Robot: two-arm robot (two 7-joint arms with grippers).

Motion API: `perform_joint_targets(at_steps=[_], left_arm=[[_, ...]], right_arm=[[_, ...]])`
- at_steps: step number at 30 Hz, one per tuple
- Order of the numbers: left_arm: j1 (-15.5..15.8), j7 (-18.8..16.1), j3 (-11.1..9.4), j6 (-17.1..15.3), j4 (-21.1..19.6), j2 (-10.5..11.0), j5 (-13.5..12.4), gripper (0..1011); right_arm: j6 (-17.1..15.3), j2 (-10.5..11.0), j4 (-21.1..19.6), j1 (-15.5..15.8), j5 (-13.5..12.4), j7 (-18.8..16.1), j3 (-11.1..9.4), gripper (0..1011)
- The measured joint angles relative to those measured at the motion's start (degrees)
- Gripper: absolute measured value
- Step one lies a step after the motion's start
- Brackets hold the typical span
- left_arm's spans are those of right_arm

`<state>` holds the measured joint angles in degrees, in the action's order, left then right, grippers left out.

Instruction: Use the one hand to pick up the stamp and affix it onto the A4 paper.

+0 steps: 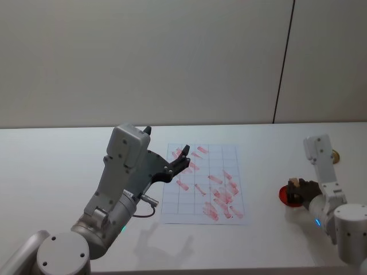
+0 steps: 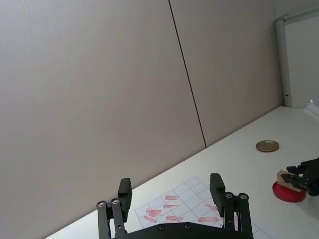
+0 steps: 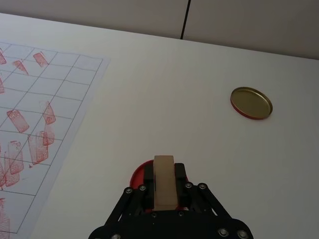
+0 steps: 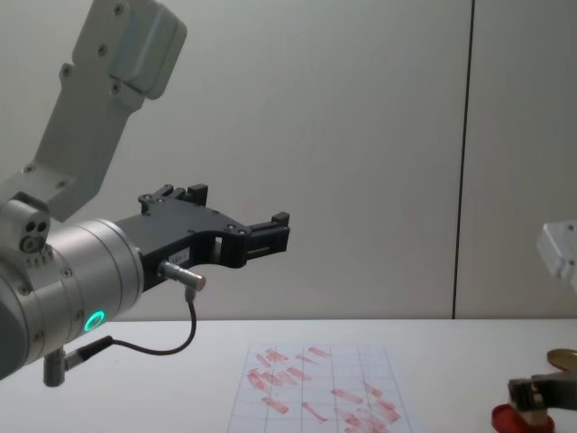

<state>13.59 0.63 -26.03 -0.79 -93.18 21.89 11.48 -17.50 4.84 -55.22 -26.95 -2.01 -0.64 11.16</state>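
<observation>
Head view: right gripper (image 1: 299, 189) closed on the tan wooden stamp (image 1: 295, 184) over the red ink pad (image 1: 285, 195), right of the A4 paper (image 1: 205, 183); left gripper (image 1: 182, 156) raised above the sheet's far-left part, fingers spread and empty. Left wrist view: gold lid (image 2: 267, 146) lying beyond the pad. Right wrist and chest views: stamp upright between the fingers, low on the pad; judged risks are a tilted block printing unevenly, and overlapping existing red marks.
</observation>
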Motion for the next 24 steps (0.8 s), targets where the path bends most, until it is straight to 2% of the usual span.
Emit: perform_joint_targets(at_steps=[5,7,8,9,11,15,24], left_arm=[[0.00,0.00,0.00,0.00,0.00,0.00,0.00,993],[0.00,0.00,0.00,0.00,0.00,0.00,0.00,993],[0.00,0.00,0.00,0.00,0.00,0.00,0.00,993],[0.00,0.00,0.00,0.00,0.00,0.00,0.00,993],[0.00,0.00,0.00,0.00,0.00,0.00,0.00,993],[0.00,0.00,0.00,0.00,0.00,0.00,0.00,993],[0.00,0.00,0.00,0.00,0.00,0.00,0.00,993]], right_arm=[[0.29,0.05,0.46,0.06,0.29,0.05,-0.13,322],[0.52,0.05,0.56,0.06,0.36,0.05,-0.15,427],[0.65,0.06,0.61,0.06,0.40,0.04,-0.17,427],[0.95,0.06,0.68,0.06,0.47,0.03,-0.18,488],[1.23,0.07,0.70,0.06,0.53,0.02,-0.19,521],[1.97,0.09,0.60,0.17,0.67,0.00,-0.21,666],[3.79,0.36,-2.64,1.27,0.69,-0.02,-0.45,924]])
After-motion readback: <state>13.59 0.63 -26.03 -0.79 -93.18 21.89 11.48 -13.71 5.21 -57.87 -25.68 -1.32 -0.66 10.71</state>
